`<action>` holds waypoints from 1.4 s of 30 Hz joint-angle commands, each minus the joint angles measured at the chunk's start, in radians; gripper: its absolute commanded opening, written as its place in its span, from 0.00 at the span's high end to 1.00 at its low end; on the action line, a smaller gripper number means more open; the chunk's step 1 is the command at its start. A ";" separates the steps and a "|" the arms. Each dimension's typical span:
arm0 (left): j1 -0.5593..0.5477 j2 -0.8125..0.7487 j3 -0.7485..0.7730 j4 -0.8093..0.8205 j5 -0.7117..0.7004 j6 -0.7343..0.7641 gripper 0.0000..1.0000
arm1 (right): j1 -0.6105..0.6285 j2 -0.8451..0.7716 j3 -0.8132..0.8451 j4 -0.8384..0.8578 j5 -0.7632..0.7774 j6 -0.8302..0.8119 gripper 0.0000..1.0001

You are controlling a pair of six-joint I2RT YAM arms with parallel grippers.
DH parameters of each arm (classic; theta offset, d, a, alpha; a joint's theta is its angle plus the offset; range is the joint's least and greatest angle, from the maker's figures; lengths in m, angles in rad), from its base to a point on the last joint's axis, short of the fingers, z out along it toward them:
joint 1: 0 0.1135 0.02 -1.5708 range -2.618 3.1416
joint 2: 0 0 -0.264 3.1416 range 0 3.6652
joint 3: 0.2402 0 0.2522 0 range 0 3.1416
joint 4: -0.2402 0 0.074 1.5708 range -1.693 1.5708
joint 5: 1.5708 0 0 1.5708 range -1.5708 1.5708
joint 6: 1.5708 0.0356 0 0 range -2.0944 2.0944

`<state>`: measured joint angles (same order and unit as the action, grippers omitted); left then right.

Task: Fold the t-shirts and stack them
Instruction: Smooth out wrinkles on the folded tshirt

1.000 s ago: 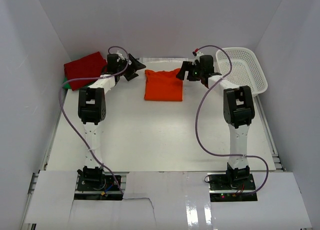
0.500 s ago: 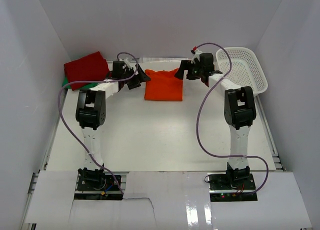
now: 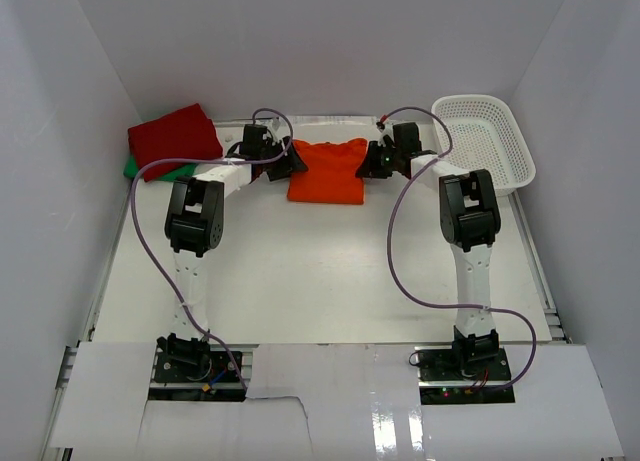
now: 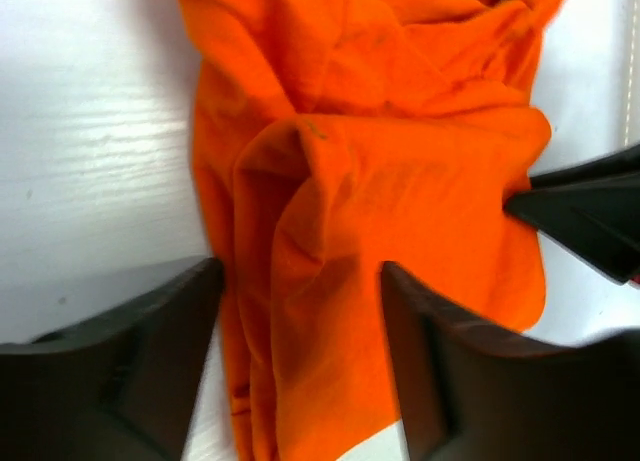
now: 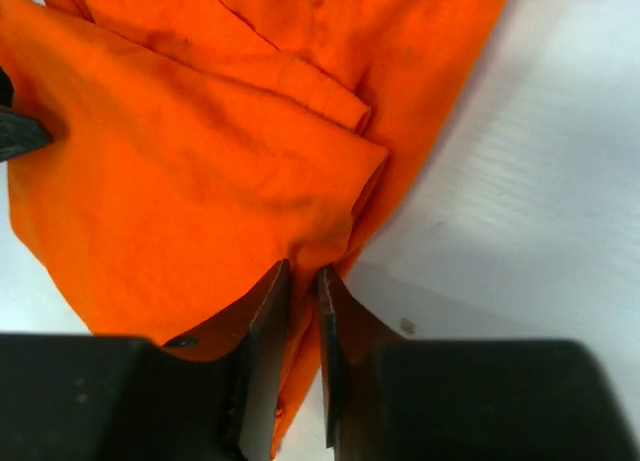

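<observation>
The orange t-shirt [image 3: 328,173] lies folded at the back middle of the table. My left gripper [image 3: 291,164] is at its left edge. In the left wrist view the jaws [image 4: 300,271] stand apart, open, astride a bunched fold of the orange t-shirt [image 4: 390,181]. My right gripper [image 3: 372,163] is at the shirt's right edge. Its jaws [image 5: 303,271] are almost together, pinching a fold of the orange t-shirt [image 5: 190,191]. The red t-shirt [image 3: 172,138] lies folded at the back left, on top of the green t-shirt [image 3: 135,167], of which only an edge shows.
A white mesh basket [image 3: 488,141] stands at the back right, close to the right arm. White walls enclose the table on three sides. The right gripper's fingertip [image 4: 585,216] shows at the right edge of the left wrist view.
Both grippers have moved inward and down onto the orange t-shirt's two sides. The right jaws have closed on a fold of it. The left jaws have narrowed around the cloth.
</observation>
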<state>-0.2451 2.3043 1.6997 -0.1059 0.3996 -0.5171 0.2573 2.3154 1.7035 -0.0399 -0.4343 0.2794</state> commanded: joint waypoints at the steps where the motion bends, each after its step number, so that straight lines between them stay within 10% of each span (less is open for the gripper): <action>1: -0.006 0.012 -0.011 -0.067 -0.030 0.019 0.31 | 0.000 0.030 -0.027 -0.011 -0.112 0.024 0.78; 7: -0.036 -0.069 -0.183 -0.092 -0.114 -0.012 0.91 | 0.025 -0.100 -0.287 0.067 -0.095 0.029 0.81; 23: -0.241 -0.772 -0.963 -0.143 -0.245 -0.237 0.95 | 0.181 -0.786 -0.985 -0.075 0.092 0.024 0.80; 30: -0.267 -0.922 -1.068 -0.186 -0.246 -0.276 0.94 | 0.211 -0.955 -1.134 -0.092 0.088 0.060 0.66; 37: -0.267 -1.016 -1.117 -0.190 -0.225 -0.305 0.13 | 0.226 -1.070 -1.161 -0.071 0.134 0.040 0.53; 42: -0.267 -1.108 -1.075 -0.270 -0.274 -0.287 0.06 | 0.229 -1.039 -1.107 -0.042 0.115 -0.002 0.53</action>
<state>-0.5102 1.2652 0.5995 -0.3183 0.1715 -0.8124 0.4801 1.2621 0.5423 -0.1234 -0.3168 0.3168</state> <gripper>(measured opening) 0.937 0.471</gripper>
